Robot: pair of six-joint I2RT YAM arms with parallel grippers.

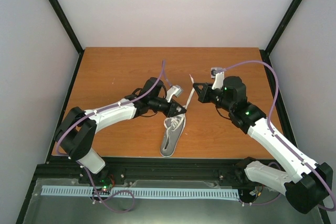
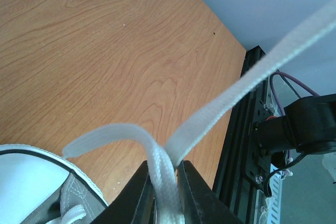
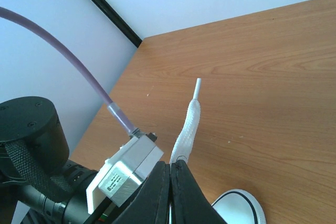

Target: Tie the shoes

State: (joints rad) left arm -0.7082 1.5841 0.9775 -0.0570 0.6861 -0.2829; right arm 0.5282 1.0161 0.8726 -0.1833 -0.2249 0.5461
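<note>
On the orange-brown wooden bench, I list the following.

Item 1. Small grey low-top canvas sneaker with white rubber toe cap and sole edge. It lies lengthwise, near to far, at the middle of the bench close to the near edge, between my two arms. Its far end sits just under my left gripper.

Item 2. Flat white woven lace. It comes up from the sneaker, passes between my left fingers, then runs straight up and rightward to my right gripper. A slack bend of lace curls off to one side at the left gripper. The free end, with its slim white plastic tip, sticks out beyond my right gripper above bare bench.

Item 3. Left gripper. It is part open around the lace, with its black fingers on either side of the strands, directly over the sneaker's far end.

Item 4. Right gripper. It is clenched on the same lace close to its free end, with only lace between the black fingers. It is held off the bench, just far and right of the left gripper, near it but apart.

Item 5. Purple cable, looped along my left arm.

Item 6. Black metal frame rail, running along the bench's near edge.
</note>
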